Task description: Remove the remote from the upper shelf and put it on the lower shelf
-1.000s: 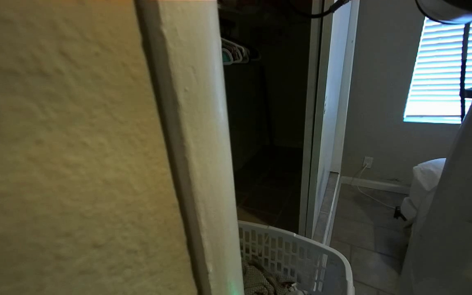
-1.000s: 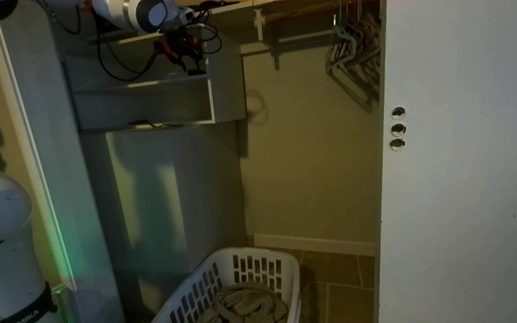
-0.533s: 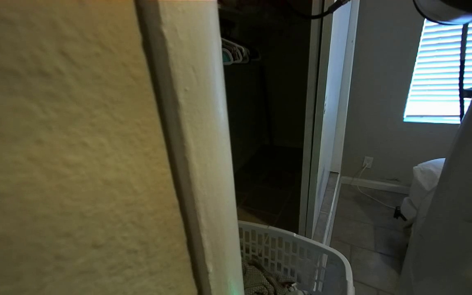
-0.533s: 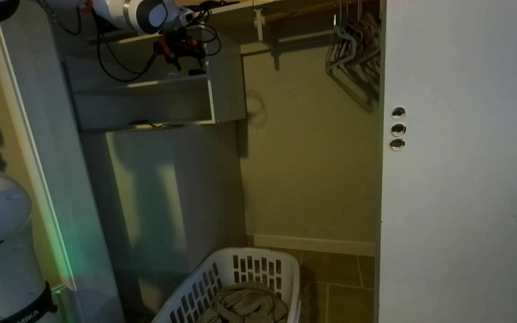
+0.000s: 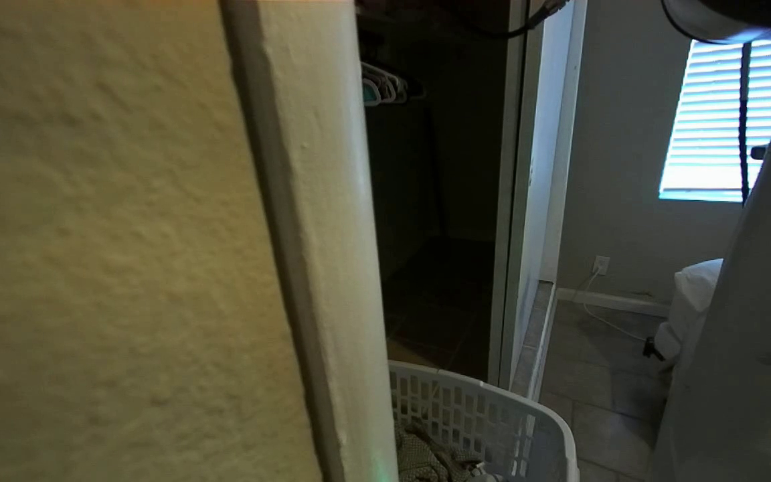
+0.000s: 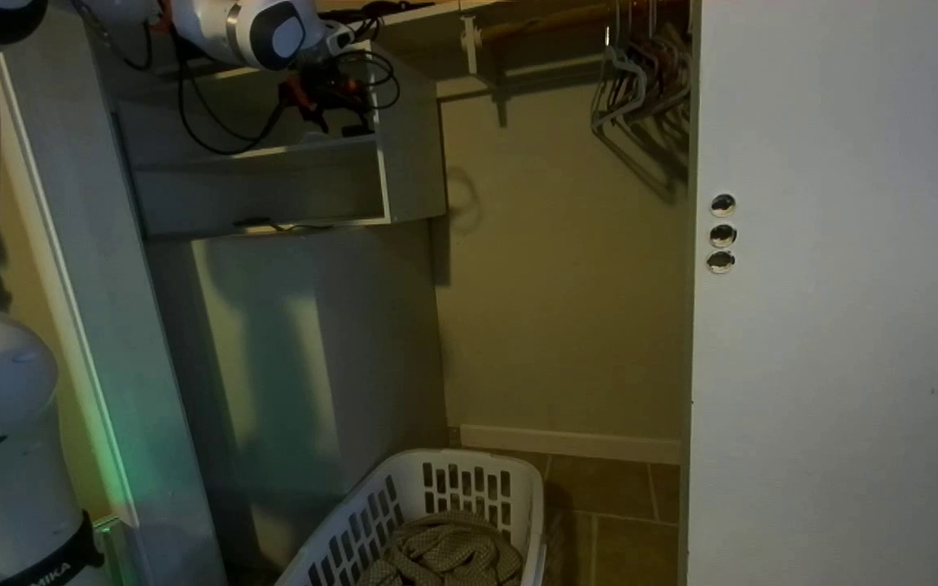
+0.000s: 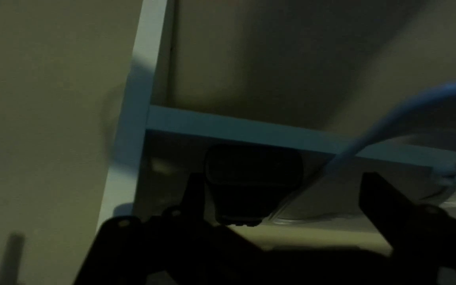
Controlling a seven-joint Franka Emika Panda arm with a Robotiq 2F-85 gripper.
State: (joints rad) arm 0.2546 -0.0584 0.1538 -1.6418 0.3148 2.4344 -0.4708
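Claw (image 7: pixel 283 182) spread wide, nil held; blk remote (image 7: pixel 253 170) on upr shelf (image 7: pixel 251 131), nr side panel (image 7: pixel 127 146).

White arm (image 6: pixel 212 31) raised, outstretched — dark jaws, parted wide

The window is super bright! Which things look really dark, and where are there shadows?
In an exterior view, the window glares white while the closet looks nearly black; in an exterior view, a loop-shaped shadow marks the back wall; in the wrist view, the gripper and remote are dark shapes, and a shadow crosses the side board.
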